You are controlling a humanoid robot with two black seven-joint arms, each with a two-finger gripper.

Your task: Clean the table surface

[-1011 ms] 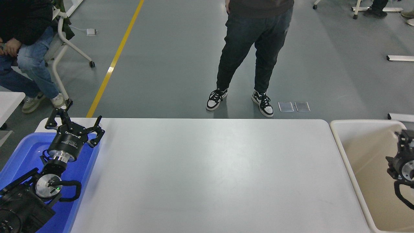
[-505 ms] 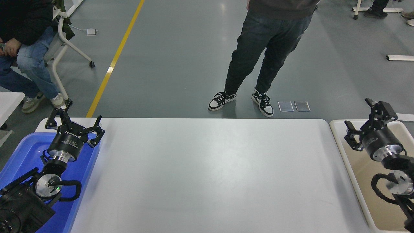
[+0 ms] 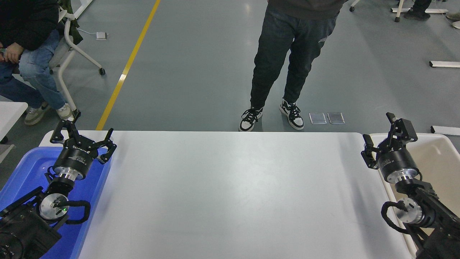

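Observation:
The table surface [image 3: 230, 194] is a wide matte white top with rounded far corners, and nothing lies on it. My right gripper [image 3: 381, 133] is open and empty, held above the table's right edge where it meets the beige bin [image 3: 444, 158]. My left gripper [image 3: 82, 132] is open and empty, parked over the blue tub [image 3: 21, 169] at the lower left.
A person in dark trousers and black-and-white shoes [image 3: 287, 54] stands just beyond the table's far edge. Another person [image 3: 25, 43] sits on a chair at the far left. A second white table corner [image 3: 10, 111] shows at the left edge.
My right arm has risen out of the beige bin and moved left and forward to the table's right edge. The standing person has shifted their feet. The left arm has not moved.

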